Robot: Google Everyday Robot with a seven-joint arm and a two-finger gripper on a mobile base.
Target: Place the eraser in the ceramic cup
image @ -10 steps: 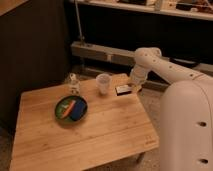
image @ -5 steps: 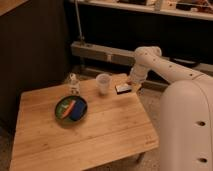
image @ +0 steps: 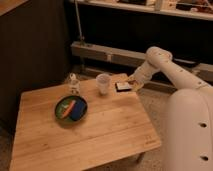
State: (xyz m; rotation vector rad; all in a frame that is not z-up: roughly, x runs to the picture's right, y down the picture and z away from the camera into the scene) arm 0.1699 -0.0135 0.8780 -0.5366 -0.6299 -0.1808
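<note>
The eraser (image: pixel 122 87), a small flat black block with a white base, is at the far right edge of the wooden table (image: pixel 110 130). My gripper (image: pixel 132 85) is right beside it on its right side, at the end of the white arm that reaches in from the right. The ceramic cup (image: pixel 103 83), plain white and upright, stands on the table just left of the eraser, a short gap away.
A green round plate (image: pixel 70 108) holding a blue block with an orange piece lies left of centre. A small white figurine-like bottle (image: pixel 74 84) stands at the far edge, left of the cup. My white body (image: pixel 190 130) fills the right side.
My arm has swung right and its hand has tilted. The gripper stays by the eraser at the table's far right edge, and the cup and plate have not moved.
</note>
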